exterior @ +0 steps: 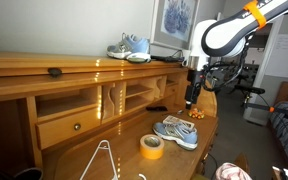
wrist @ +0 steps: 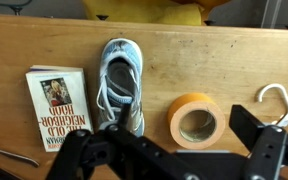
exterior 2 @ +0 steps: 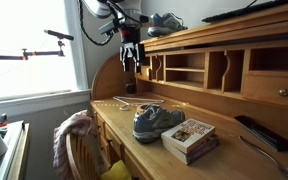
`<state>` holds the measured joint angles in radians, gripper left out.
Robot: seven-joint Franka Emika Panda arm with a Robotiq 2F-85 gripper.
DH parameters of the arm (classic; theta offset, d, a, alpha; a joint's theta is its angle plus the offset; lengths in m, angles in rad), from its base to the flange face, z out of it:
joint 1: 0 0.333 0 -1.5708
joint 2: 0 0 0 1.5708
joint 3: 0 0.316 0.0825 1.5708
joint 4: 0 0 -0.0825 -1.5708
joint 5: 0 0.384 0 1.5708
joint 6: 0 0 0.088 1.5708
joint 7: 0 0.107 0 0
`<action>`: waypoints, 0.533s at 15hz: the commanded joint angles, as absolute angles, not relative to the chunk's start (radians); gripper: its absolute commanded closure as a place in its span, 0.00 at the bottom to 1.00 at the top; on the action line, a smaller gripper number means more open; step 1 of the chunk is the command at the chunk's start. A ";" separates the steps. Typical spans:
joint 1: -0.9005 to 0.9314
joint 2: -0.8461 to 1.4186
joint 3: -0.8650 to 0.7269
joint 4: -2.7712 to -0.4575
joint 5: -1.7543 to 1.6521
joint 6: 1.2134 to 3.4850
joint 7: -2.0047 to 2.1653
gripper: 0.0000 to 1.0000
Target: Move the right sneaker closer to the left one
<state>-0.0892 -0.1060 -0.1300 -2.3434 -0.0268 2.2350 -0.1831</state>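
The right sneaker [exterior: 176, 131], blue-grey mesh with a white sole, lies on the desk surface; it also shows in the other exterior view [exterior 2: 156, 120] and in the wrist view [wrist: 121, 85]. The left one [exterior: 129, 47], paler, sits on top of the desk's hutch and also shows in the other exterior view [exterior 2: 164, 22]. My gripper [exterior: 191, 95] hangs open and empty well above the desk, also seen in the other exterior view [exterior 2: 131, 55]. In the wrist view its fingers [wrist: 186, 124] spread above the tape roll, just beside the right sneaker.
A yellow tape roll [wrist: 197, 120] lies next to the right sneaker. A book [wrist: 56, 108] lies on the sneaker's other side. A white hanger [exterior: 104, 160] lies on the desk. The hutch has cubbies and a drawer [exterior: 69, 125]. A chair [exterior 2: 79, 140] stands at the desk.
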 commanded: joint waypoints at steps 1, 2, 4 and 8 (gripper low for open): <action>-0.106 -0.040 -0.140 -2.338 -0.001 2.239 -0.189 0.00; -0.112 -0.023 -0.142 -2.335 -0.008 2.248 -0.182 0.00; -0.120 0.015 -0.147 -2.327 -0.006 2.264 -0.192 0.00; -0.136 0.123 -0.148 -2.292 -0.024 2.325 -0.195 0.00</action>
